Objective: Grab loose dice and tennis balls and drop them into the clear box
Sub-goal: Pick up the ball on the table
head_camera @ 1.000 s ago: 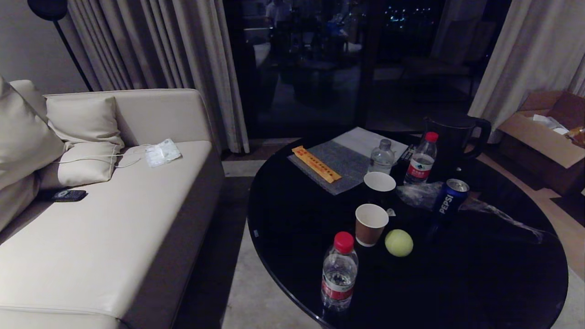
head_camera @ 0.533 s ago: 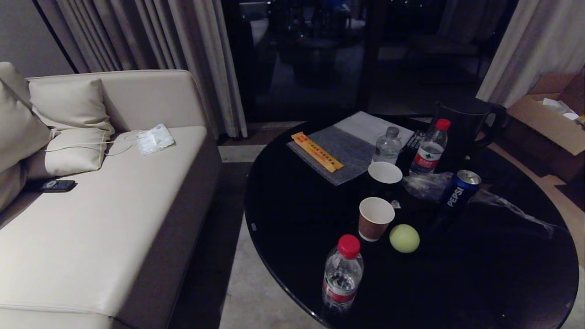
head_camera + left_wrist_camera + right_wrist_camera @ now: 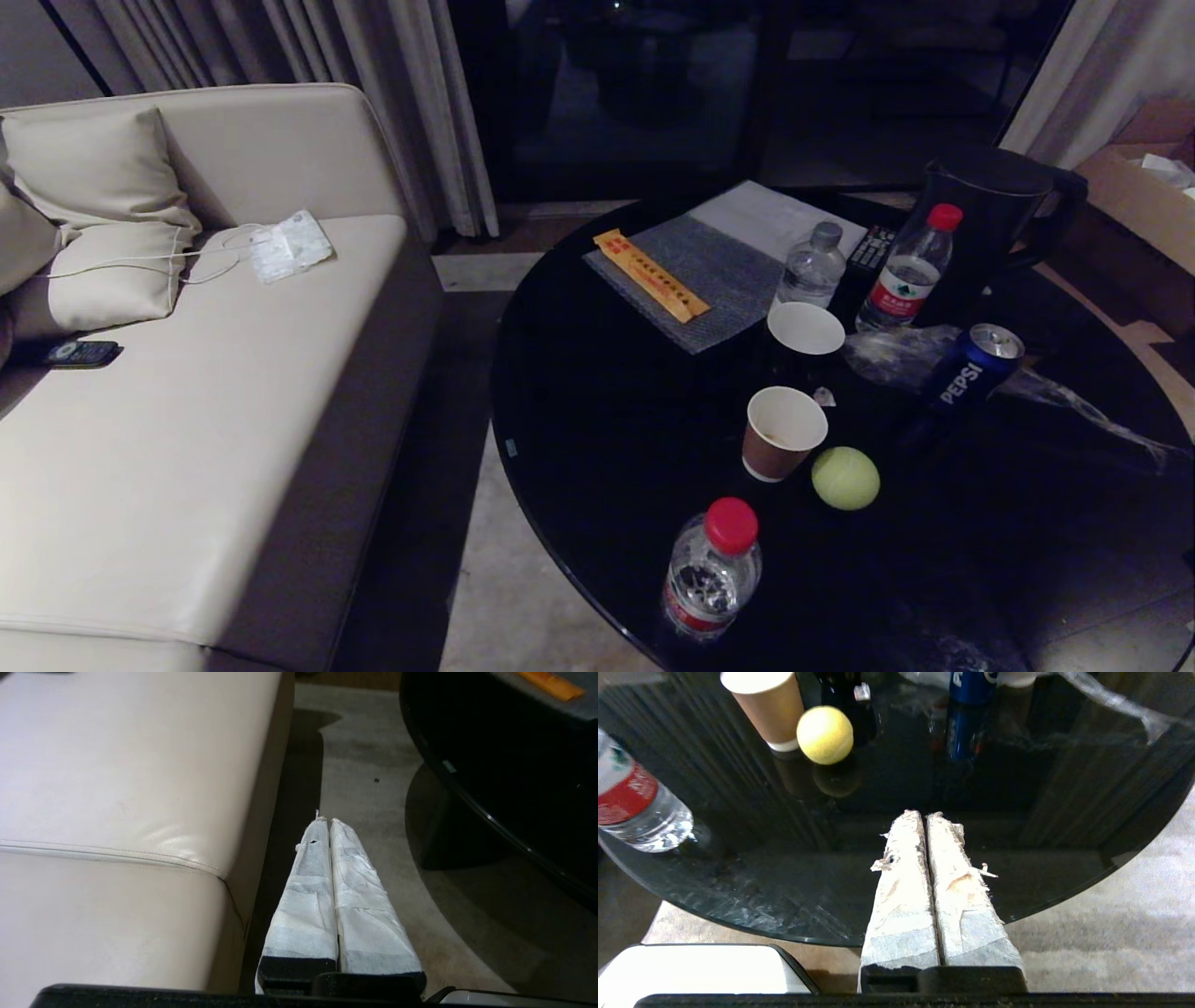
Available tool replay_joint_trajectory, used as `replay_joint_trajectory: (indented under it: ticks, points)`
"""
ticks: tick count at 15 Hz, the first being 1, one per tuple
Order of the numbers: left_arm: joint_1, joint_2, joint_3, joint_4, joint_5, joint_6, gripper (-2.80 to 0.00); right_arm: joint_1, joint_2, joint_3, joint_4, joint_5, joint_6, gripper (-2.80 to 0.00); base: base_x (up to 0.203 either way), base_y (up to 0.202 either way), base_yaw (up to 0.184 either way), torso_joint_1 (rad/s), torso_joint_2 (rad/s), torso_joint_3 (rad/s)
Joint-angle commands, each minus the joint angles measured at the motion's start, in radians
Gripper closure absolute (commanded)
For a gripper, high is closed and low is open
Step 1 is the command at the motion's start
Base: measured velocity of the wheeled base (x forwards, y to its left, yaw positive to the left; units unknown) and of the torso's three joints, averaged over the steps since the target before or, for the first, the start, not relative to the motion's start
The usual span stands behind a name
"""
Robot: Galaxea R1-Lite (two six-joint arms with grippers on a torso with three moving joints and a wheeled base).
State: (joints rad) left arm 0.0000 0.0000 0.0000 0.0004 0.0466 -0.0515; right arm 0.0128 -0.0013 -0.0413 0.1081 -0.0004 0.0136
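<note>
Judging from your views, nothing is boxed: one tennis ball (image 3: 845, 478) sits loose on the worktop (image 3: 597, 411), no dice or clear box visible, left gripper (image 3: 329, 821) and right gripper (image 3: 924, 814) both pressed together, empty.

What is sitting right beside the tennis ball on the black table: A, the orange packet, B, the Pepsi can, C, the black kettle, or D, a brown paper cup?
D: the tennis ball lies next to the brown paper cup, with the other items farther off on the black table.
</note>
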Motion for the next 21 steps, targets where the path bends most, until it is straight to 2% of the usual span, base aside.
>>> replay_joint_trajectory:
  ticks: [1,11,21]
  points:
    - [0.000,0.002,0.002,0.000,0.001,-0.001,0.00,0.000,0.001,0.000,0.001,-0.001,-0.001,0.00,0.000,0.000,0.000,0.002,0.00,-0.210]
    - [0.000,0.002,0.002,0.001,-0.001,0.004,0.00,0.000,0.001,0.000,0.001,0.002,0.002,0.00,0.000,0.000,0.000,0.003,0.00,-0.191]
    - [0.000,0.002,0.002,0.000,-0.001,0.001,0.00,0.000,0.001,0.006,-0.011,0.002,-0.003,0.00,0.000,0.000,0.000,0.000,0.00,-0.012]
